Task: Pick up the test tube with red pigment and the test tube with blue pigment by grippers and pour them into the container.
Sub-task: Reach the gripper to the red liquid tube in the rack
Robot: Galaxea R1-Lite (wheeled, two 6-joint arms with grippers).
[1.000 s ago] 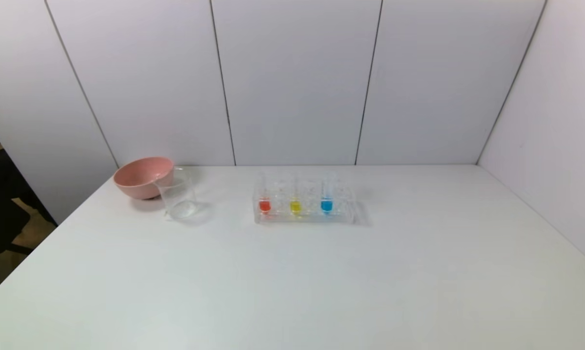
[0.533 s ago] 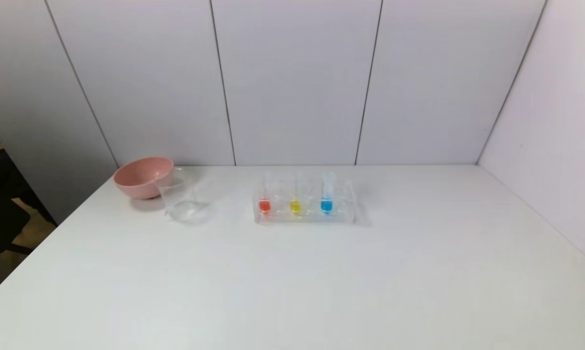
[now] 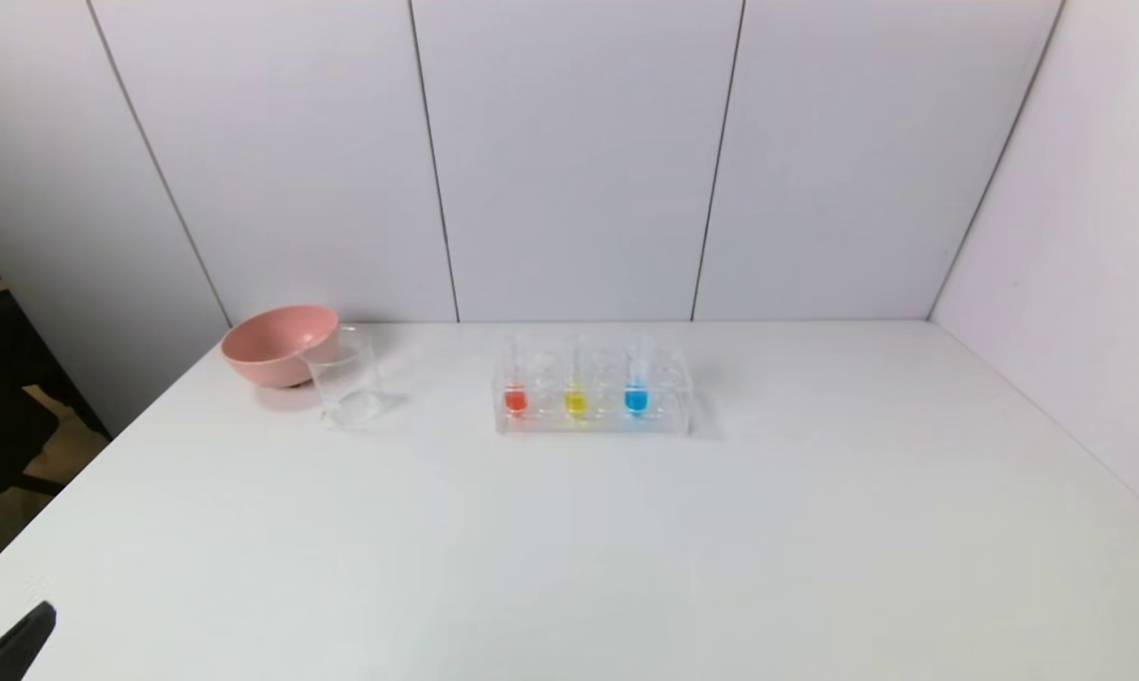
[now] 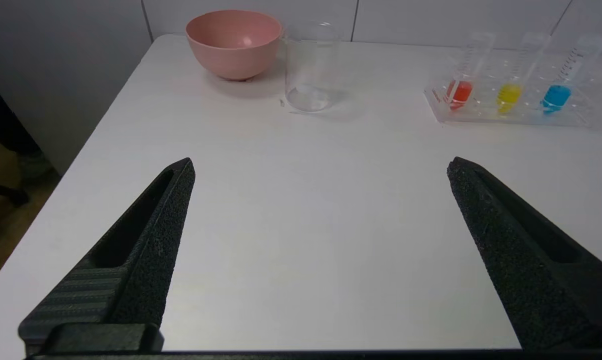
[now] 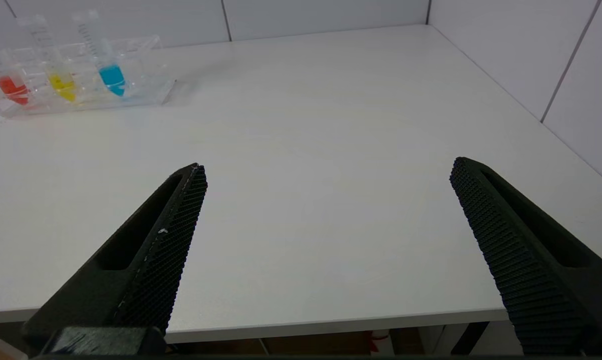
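Observation:
The red-pigment test tube (image 3: 516, 386) and the blue-pigment test tube (image 3: 637, 383) stand upright in a clear rack (image 3: 592, 423) at mid-table, with a yellow-liquid tube (image 3: 575, 388) between them. They also show in the left wrist view, red (image 4: 459, 87) and blue (image 4: 556, 95), and in the right wrist view, red (image 5: 11, 87) and blue (image 5: 112, 77). The clear glass container (image 3: 346, 378) stands left of the rack, empty. My left gripper (image 4: 321, 165) is open and empty over the near left table, one fingertip (image 3: 16, 643) showing. My right gripper (image 5: 328, 167) is open and empty over the near right table edge.
A pink bowl (image 3: 278, 344) sits behind and touching the beaker, near the table's left rear corner. White wall panels close the back and right sides. The table's left edge drops to the floor.
A fingertip of my left gripper has come into the head view at the bottom left corner. The tubes, rack, beaker and bowl have not moved.

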